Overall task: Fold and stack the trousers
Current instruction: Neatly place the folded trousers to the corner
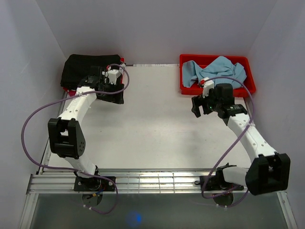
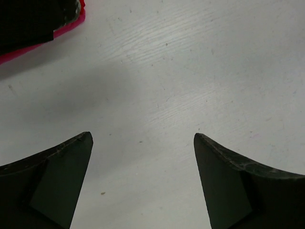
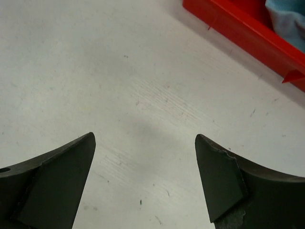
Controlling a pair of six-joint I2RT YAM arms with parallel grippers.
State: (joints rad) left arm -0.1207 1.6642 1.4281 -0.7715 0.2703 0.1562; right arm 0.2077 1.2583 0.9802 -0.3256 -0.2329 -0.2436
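top view: trousers [image 1: 88,69] are a solid black bundle at about 10 o'clock of the table [image 1: 157,133], in the far left corner. they sit on a red tray [image 1: 122,60], only a sliver of it showing at the bundle's 3 o'clock edge. cannot tell if the bundle is folded or just heaped

left gripper [image 1: 112,97] hangs over tabletop just beside the trousers, at their 4 o'clock, not touching them. jaws spread wide, holding nothing. left wrist view agrees: both fingers [image 2: 62,181] far apart at 7 and 5 o'clock of the frame, only white tabletop in the gap. black cloth and the red tray edge are up at 10 o'clock, apart from the fingers

right gripper [image 1: 201,107] sits at about 2 o'clock of the table, just off the 7 o'clock corner of a red bin [image 1: 217,89], over the table and not touching the bin. its jaws are wide apart too, holding nothing. right wrist view: fingers [image 3: 57,181] apart low in the frame, scuffed white surface between them, bin wall crossing the 1 o'clock corner

the bin holds a crumpled light blue cloth [image 1: 219,69] that fills most of it

left arm [image 1: 66,138] has its elbow out at 9 o'clock of the table, right arm [image 1: 267,171] has its elbow at 4 o'clock. purple cables [image 1: 25,126] loop off each arm
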